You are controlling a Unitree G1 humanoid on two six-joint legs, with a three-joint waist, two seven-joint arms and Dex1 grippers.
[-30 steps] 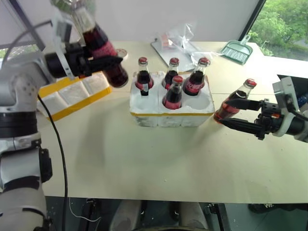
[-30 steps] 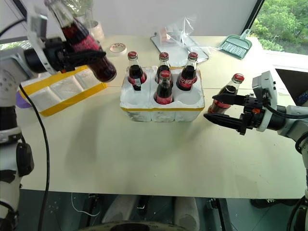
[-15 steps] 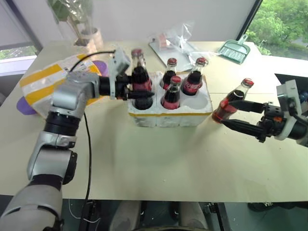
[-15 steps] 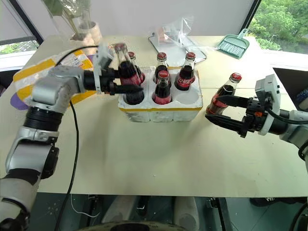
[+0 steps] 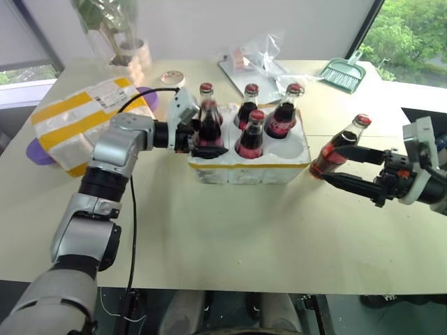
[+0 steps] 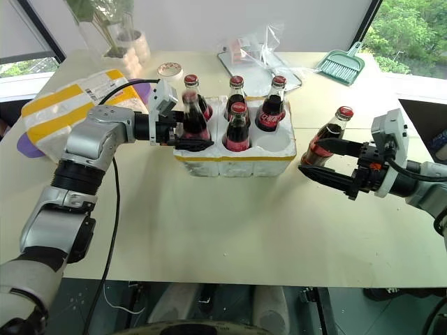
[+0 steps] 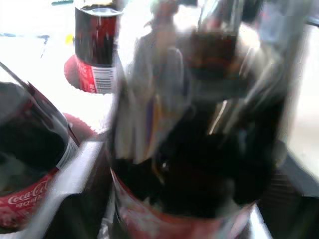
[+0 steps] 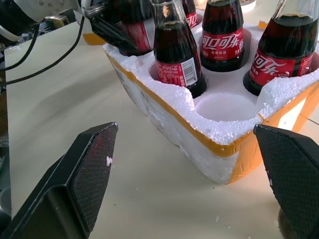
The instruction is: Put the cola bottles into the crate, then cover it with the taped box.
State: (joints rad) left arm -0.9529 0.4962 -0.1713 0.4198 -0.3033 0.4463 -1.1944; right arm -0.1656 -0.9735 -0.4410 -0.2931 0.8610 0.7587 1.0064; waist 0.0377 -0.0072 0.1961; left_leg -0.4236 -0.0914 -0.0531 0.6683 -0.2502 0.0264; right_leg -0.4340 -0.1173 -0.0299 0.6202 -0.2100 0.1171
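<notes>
The left gripper [image 6: 190, 132] has black fingers spread either side of a cola bottle [image 6: 191, 118], dark glass with a red cap, standing in a front well of the crate [image 6: 234, 162], a crumbly white foam tray banded in yellow tape. The right gripper [image 6: 323, 161] is wide open, empty. Beside its fingers another bottle [image 6: 328, 137] stands on the smooth beige table [image 6: 209, 230]. The taped box [image 6: 66, 108] lies behind the left arm.

Silver arm segs, blk joints, blk cable [image 5: 130, 230].

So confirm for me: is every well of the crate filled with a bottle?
No. The front right well of the crate stands empty, ringed by bare white foam.
</notes>
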